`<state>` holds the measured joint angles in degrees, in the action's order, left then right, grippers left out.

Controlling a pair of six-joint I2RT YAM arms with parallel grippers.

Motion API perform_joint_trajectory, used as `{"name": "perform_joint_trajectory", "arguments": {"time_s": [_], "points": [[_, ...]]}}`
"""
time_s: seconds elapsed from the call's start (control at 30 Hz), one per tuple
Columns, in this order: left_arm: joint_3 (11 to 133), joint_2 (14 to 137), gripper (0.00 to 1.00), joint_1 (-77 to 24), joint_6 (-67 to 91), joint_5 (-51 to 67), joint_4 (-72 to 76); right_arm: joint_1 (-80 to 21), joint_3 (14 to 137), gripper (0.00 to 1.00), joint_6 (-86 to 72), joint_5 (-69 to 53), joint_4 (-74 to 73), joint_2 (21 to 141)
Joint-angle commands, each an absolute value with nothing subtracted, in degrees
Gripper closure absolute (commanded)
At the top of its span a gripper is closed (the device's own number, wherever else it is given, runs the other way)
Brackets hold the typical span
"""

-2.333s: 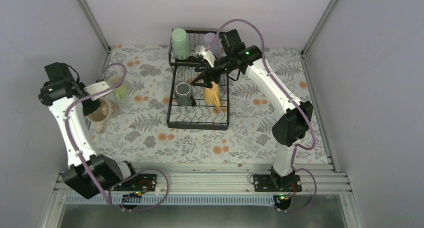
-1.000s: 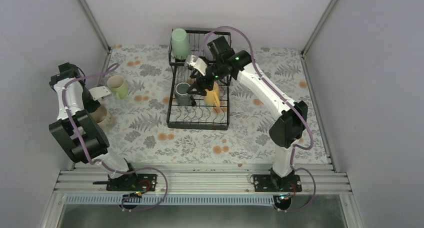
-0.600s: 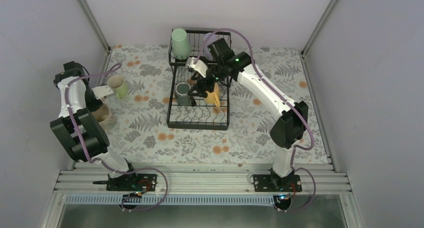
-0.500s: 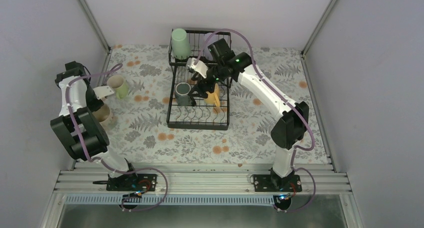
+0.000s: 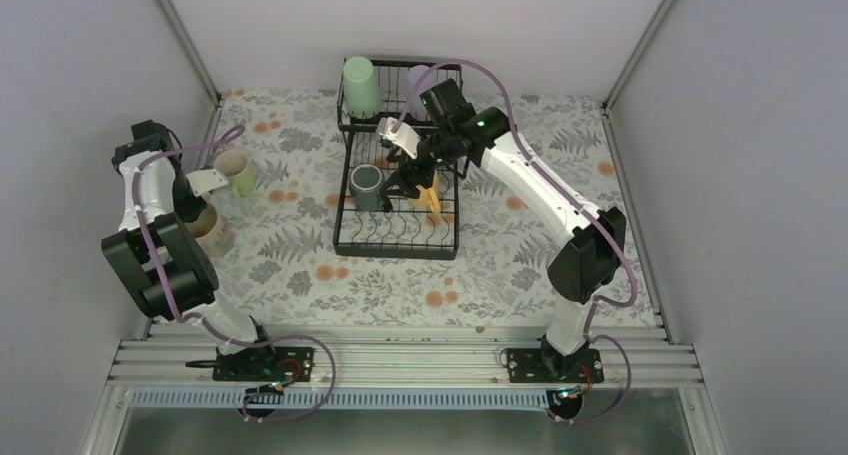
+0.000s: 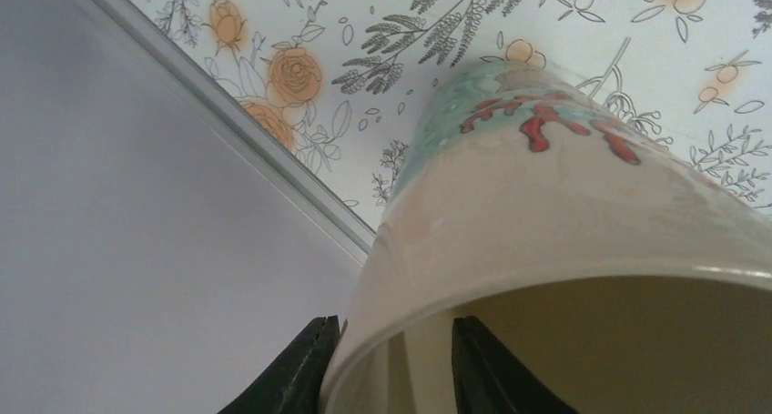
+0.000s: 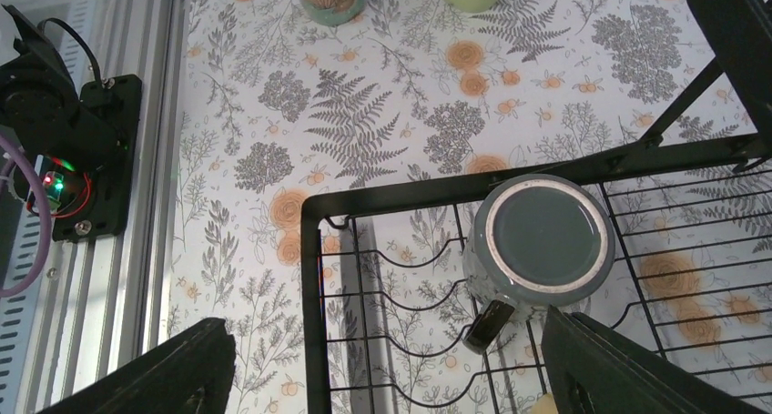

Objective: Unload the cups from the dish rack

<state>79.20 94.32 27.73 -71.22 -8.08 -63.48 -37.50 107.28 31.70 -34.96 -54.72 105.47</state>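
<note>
The right arm still hangs over the lower tray of the rack [image 7: 310, 296], and the left arm has come down to the beige patterned mug. The right arm's fingers [image 7: 196, 368] are spread wide. The grey mug [image 7: 537, 237] lies between them and the yellow mug [image 5: 430, 193] is just beside it, both still in the tray.

The left arm's fingers [image 6: 305, 368] straddle the rim of the beige patterned mug [image 6: 564, 196] at the left of the worktop [image 7: 364, 114]; I cannot tell whether they press it.

This looks like the reach for the next mug. It calls for lowering the fingers around one mug, closing on it, and lifting it clear of the wires. The green tumbler [image 5: 360, 87] and the lilac tumbler [image 5: 420, 75] wait on the far shelf.
</note>
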Motion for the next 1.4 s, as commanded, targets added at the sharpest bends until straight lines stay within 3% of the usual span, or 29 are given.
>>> {"name": "perform_joint_trajectory", "arguments": {"time_s": [0.0, 0.33, 0.63, 0.8, 0.87, 0.93, 1.17, 1.37], "points": [[79.0, 92.8, 0.66, 27.6, -71.4, -9.0, -63.0, -38.0, 105.9, 0.13, 32.6, -33.3, -53.4, 102.8], [83.0, 90.9, 0.41, 27.2, -71.5, -6.8, -65.6, -40.0, 99.5, 0.13, 33.3, -26.6, -50.8, 100.7], [88.3, 87.9, 0.3, 26.7, -71.6, -6.0, -67.4, -42.8, 90.0, 0.14, 29.5, -19.3, -38.9, 99.1], [94.5, 84.8, 0.2, 26.0, -70.1, 0.8, -68.2, -43.7, 86.5, 0.15, 26.9, -15.7, -32.7, 100.6], [96.1, 83.6, 0.15, 25.3, -67.8, 6.8, -67.9, -43.8, 86.8, 0.15, 26.4, -15.3, -32.1, 102.3], [96.4, 81.6, 0.01, 24.2, -63.4, 12.5, -65.8, -43.8, 87.5, 0.16, 25.9, -15.1, -31.8, 104.2], [86.7, 69.6, 0.0, 23.2, -43.8, 34.8, -45.8, -44.0, 87.3, 0.19, 25.0, -12.7, -27.3, 110.5], [79.4, 63.9, 0.0, 23.0, -32.9, 42.8, -32.9, -44.1, 89.2, 0.2, 24.5, -11.2, -25.6, 114.4]]}}
